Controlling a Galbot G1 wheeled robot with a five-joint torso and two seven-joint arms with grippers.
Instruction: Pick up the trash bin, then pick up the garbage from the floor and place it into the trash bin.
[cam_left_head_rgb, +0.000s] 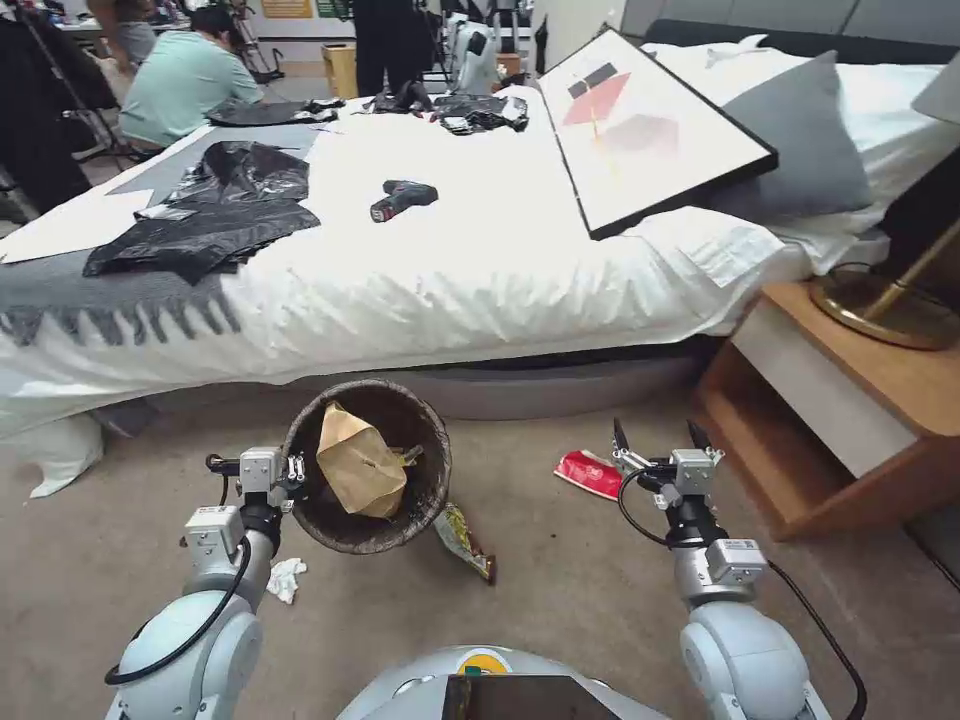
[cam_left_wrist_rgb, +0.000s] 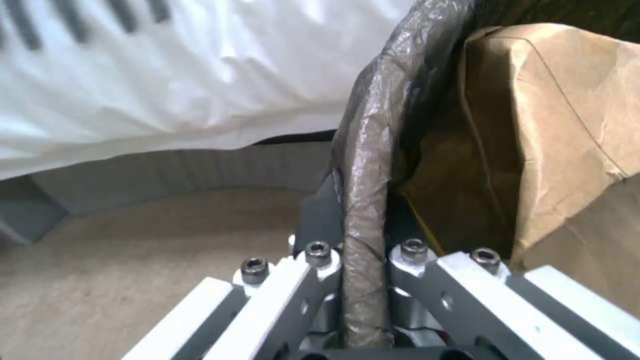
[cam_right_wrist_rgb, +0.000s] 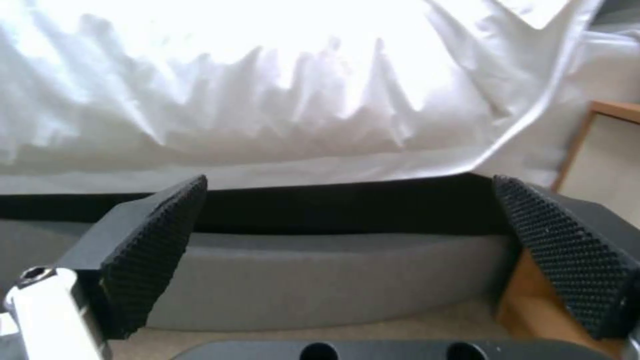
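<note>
Gripping the trash bin (cam_left_head_rgb: 340, 525) by its bag-lined rim, left hand (cam_left_head_rgb: 292, 470) holds it beside the bed (cam_left_head_rgb: 480, 250); right hand (cam_left_head_rgb: 658, 436) spread wide, red wrapper (cam_left_head_rgb: 590, 472) just beside it.

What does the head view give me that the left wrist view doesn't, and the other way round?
Head view alone: the open right gripper above the carpet near a red wrapper, a yellow wrapper and a white tissue.

Left wrist view alone: the left gripper with its jaws clamped on the bag-covered rim.

Both: the trash bin, the brown paper bag inside it, and the bed.
</note>
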